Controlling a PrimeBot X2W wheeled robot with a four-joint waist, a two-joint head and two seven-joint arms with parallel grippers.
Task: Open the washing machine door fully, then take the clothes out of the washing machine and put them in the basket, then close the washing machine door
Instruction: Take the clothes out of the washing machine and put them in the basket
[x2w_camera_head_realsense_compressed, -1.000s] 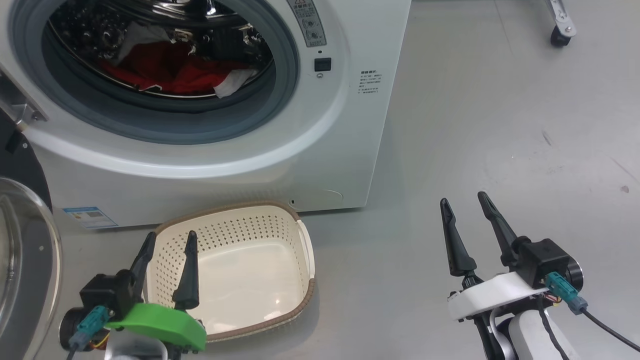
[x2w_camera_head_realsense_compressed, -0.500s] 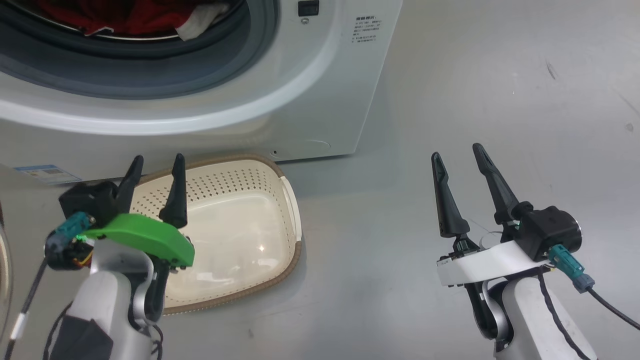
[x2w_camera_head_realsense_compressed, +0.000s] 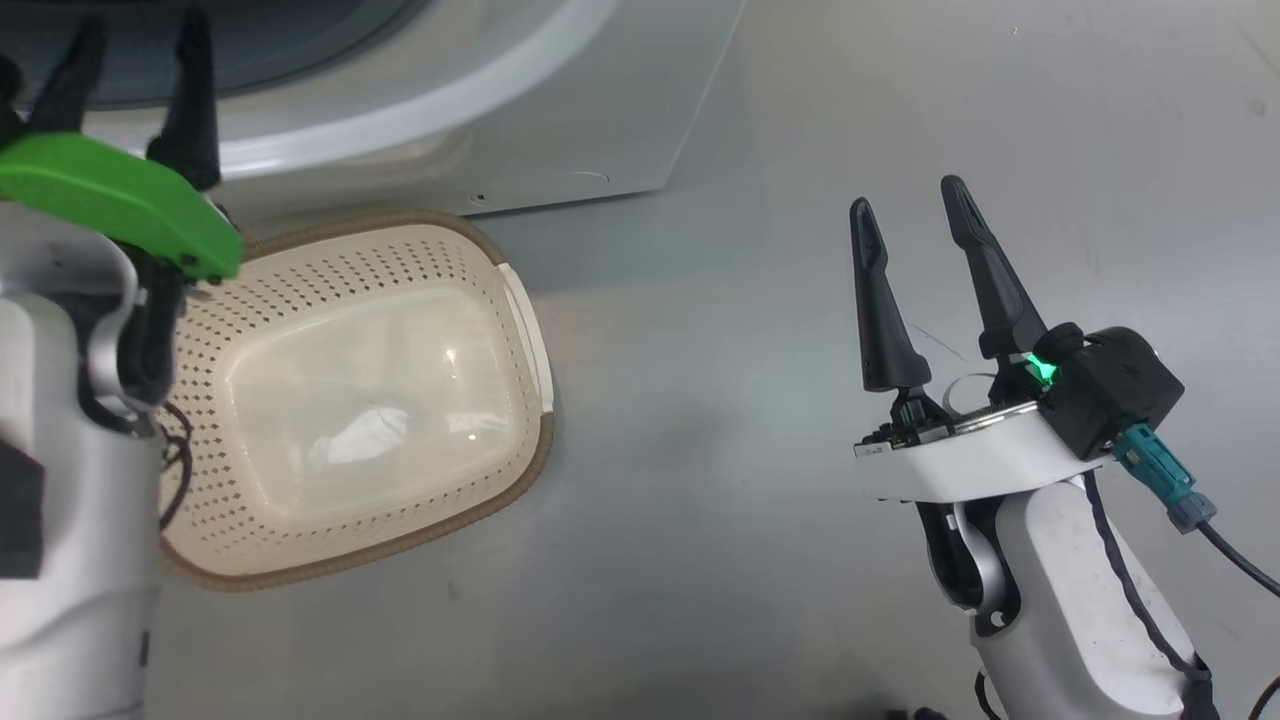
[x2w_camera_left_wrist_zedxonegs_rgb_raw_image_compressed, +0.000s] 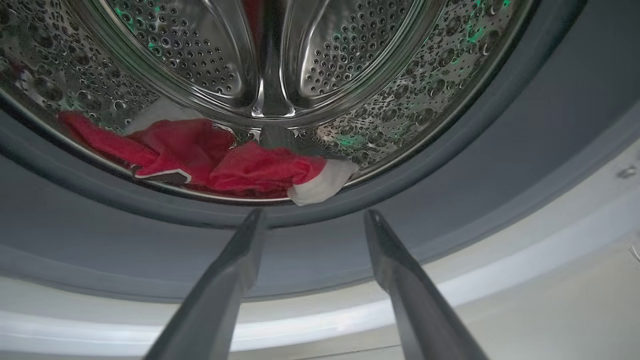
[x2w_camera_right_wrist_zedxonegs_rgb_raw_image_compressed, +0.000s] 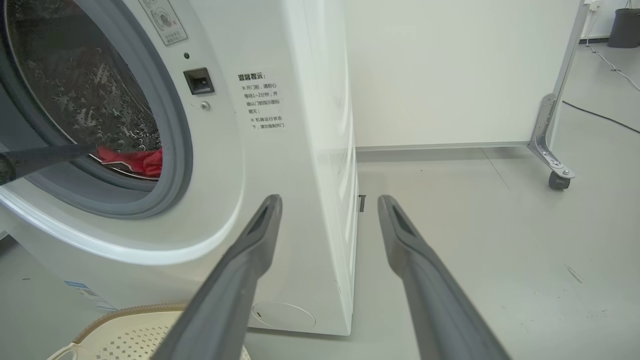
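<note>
The left claw (x2w_camera_left_wrist_zedxonegs_rgb_raw_image_compressed: 315, 215) has its two dark fingers spread well apart, gripping nothing, and points at the lower edge of the round opening of the washing machine (x2w_camera_head_realsense_compressed: 560, 120). Its tips lie in front of the grey rubber ring (x2w_camera_left_wrist_zedxonegs_rgb_raw_image_compressed: 500, 125), just short of the clothes (x2w_camera_left_wrist_zedxonegs_rgb_raw_image_compressed: 225, 165); whether they touch the ring cannot be told. The clothes, red with a white corner, lie heaped at the bottom of the steel drum (x2w_camera_left_wrist_zedxonegs_rgb_raw_image_compressed: 350, 65) at its near lip, with the white corner hanging toward the ring. The opening stands uncovered.

The right claw (x2w_camera_head_realsense_compressed: 905, 195) is likewise spread wide and holds nothing. It hangs over the grey floor (x2w_camera_head_realsense_compressed: 700, 520) to the right of the machine, well apart from it, fingers pointing far. On the machine's front, right of the opening, are a dark latch socket (x2w_camera_right_wrist_zedxonegs_rgb_raw_image_compressed: 199, 81) and a printed warning label (x2w_camera_right_wrist_zedxonegs_rgb_raw_image_compressed: 262, 100). Far off to the right stands the castor (x2w_camera_right_wrist_zedxonegs_rgb_raw_image_compressed: 557, 180) of a metal frame.

The basket (x2w_camera_head_realsense_compressed: 400, 250) sits on the floor just in front of the machine's base, left of the right claw, its pale smooth bottom in plain view. The pale left forearm (x2w_camera_head_realsense_compressed: 60, 500) overlaps its left side in the head view
</note>
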